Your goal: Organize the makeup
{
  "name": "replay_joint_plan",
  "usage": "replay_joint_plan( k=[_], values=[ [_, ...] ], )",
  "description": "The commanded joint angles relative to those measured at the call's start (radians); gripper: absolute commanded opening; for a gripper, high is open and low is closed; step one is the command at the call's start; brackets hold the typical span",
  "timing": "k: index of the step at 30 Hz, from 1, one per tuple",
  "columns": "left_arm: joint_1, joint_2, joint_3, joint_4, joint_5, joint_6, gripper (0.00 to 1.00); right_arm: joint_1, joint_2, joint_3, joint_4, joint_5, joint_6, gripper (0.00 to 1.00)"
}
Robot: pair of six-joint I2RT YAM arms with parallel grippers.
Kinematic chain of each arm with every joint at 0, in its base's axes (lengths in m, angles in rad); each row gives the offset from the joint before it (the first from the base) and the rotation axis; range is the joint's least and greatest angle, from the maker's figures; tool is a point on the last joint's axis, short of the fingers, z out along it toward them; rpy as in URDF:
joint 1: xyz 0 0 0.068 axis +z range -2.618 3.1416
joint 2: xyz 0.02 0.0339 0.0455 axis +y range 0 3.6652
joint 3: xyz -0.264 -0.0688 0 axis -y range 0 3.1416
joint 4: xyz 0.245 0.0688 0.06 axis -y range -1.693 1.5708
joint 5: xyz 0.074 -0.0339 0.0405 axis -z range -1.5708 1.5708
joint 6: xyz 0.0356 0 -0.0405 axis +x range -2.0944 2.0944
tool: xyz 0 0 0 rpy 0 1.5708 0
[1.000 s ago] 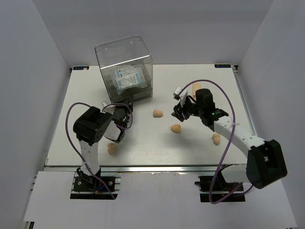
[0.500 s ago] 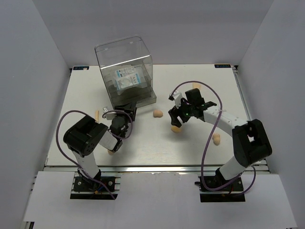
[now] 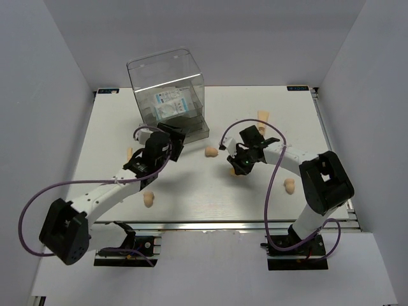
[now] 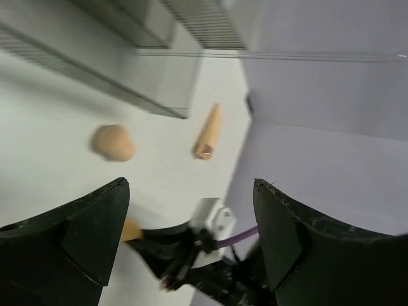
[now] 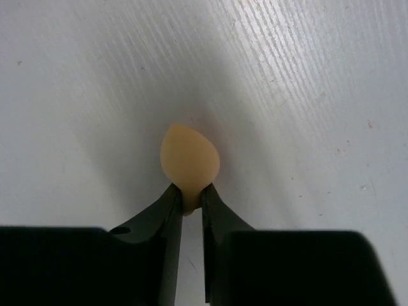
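The step in hand is picking up one loose piece of makeup. The right gripper [image 5: 190,203] is closed on the narrow end of a peach-tan egg-shaped sponge [image 5: 189,158], its two dark fingers pinching only the tip while the rounded body sticks out ahead of them. The sponge is at the middle of the white table [image 3: 191,191]; I cannot tell whether it is already off the surface or resting on it. The left gripper [image 4: 190,191] hangs empty with its fingers spread wide, just in front of the clear plastic drawer box [image 3: 167,80] at the far left of the table, which holds the white-and-blue flat plastic packets [image 3: 171,105]. The rest lies scattered: a second sponge [image 3: 211,152] near the box front, a third sponge [image 3: 289,185] beside the right arm, a fourth sponge [image 3: 148,199] close to the left arm, a tan cone-shaped tube [image 3: 262,115] towards the far right, and a thin tan stick [image 3: 129,153] at the left. So the sorting looks barely begun, with most items out on the table. The next move probably calls for a clean lift and a carry towards the box. Because the hold is on the soft tip alone, the sponge could squirm out or swing, so a steady, level carry seems wise. The left gripper is placed to help at the box front.
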Motion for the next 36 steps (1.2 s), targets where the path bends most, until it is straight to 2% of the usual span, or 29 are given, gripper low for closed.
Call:
replay_joint_plan(
  k=[1,2,5,6,9,12,14,19,23,26,27,30,33,36],
  values=[
    [-0.001,-0.066,0.032,-0.500,-0.059,-0.041,0.87,0.009,0.012,0.010,-0.039,-0.034,-0.095,0.14],
    [0.000,-0.074,0.066,-0.613,-0.081,-0.057,0.86,0.008,0.005,0.018,-0.042,-0.046,-0.120,0.10],
    [0.000,-0.066,0.137,-0.807,-0.095,-0.117,0.86,0.009,-0.070,0.045,-0.033,-0.176,-0.166,0.04],
    [0.000,-0.054,0.154,-0.850,-0.103,-0.146,0.87,0.009,-0.116,0.050,-0.010,-0.239,-0.174,0.03],
    [0.000,-0.001,0.216,-1.025,-0.114,-0.216,0.91,0.023,-0.157,0.123,0.136,-0.298,-0.154,0.02],
    [-0.001,0.071,0.281,-1.214,-0.111,-0.319,0.98,0.047,-0.123,0.197,0.292,-0.301,-0.117,0.02],
    [0.000,0.099,0.299,-1.312,-0.097,-0.368,0.98,0.067,-0.053,0.287,0.354,-0.278,-0.114,0.02],
    [0.034,0.099,0.240,-1.265,-0.039,-0.368,0.98,0.136,0.132,0.527,0.366,-0.154,-0.105,0.04],
    [0.072,0.116,0.218,-1.245,-0.016,-0.323,0.98,0.172,0.268,0.625,0.397,-0.040,-0.134,0.08],
    [0.077,0.133,0.238,-1.260,-0.046,-0.296,0.98,0.182,0.319,0.669,0.394,0.000,-0.135,0.19],
    [0.086,0.136,0.234,-1.257,-0.048,-0.287,0.98,0.182,0.327,0.676,0.389,0.004,-0.134,0.30],
    [0.106,0.142,0.197,-1.208,-0.020,-0.249,0.97,0.181,0.342,0.676,0.392,0.027,-0.134,0.51],
    [0.117,0.150,0.146,-1.171,0.013,-0.235,0.95,0.182,0.333,0.670,0.388,0.031,-0.122,0.57],
    [0.123,0.177,0.141,-1.171,0.013,-0.223,0.92,0.182,0.290,0.635,0.399,0.018,-0.088,0.57]
  ],
)
